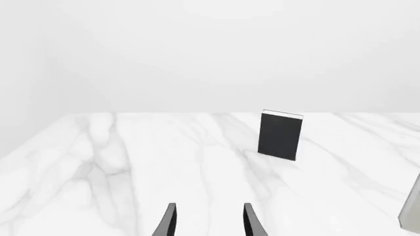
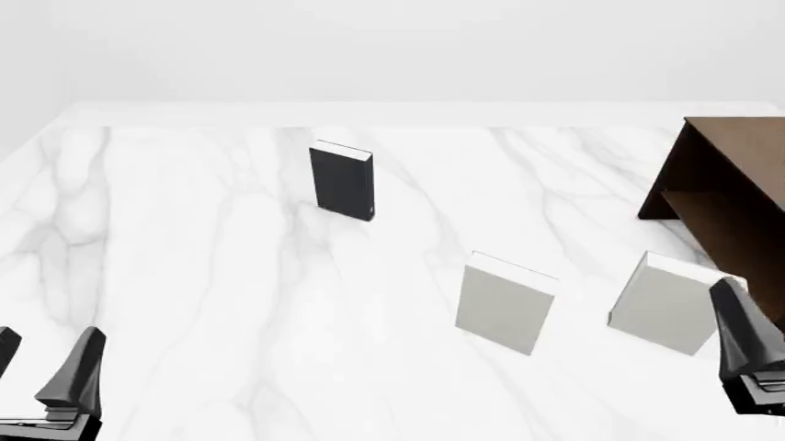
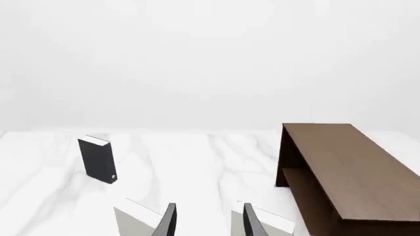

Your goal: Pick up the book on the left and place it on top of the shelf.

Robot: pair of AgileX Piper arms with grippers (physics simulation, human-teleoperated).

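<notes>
The black book (image 2: 341,181) with white page edges stands upright on the marble table (image 2: 197,276), at the far left-centre. It also shows in the left wrist view (image 1: 281,135) and the right wrist view (image 3: 98,160). The dark brown shelf (image 2: 723,197) stands at the right edge, its flat top bare (image 3: 347,162). My left gripper (image 2: 47,342) is open and empty at the near left, well short of the book; its fingers (image 1: 169,221) are spread. My right gripper (image 2: 758,344) is open and empty at the near right; the right wrist view (image 3: 210,221) shows it.
Two pale grey-white books stand upright nearer to me, one in the middle (image 2: 505,302) and one to the right (image 2: 664,304), close to my right gripper and the shelf. Both show low in the right wrist view (image 3: 137,221) (image 3: 266,225).
</notes>
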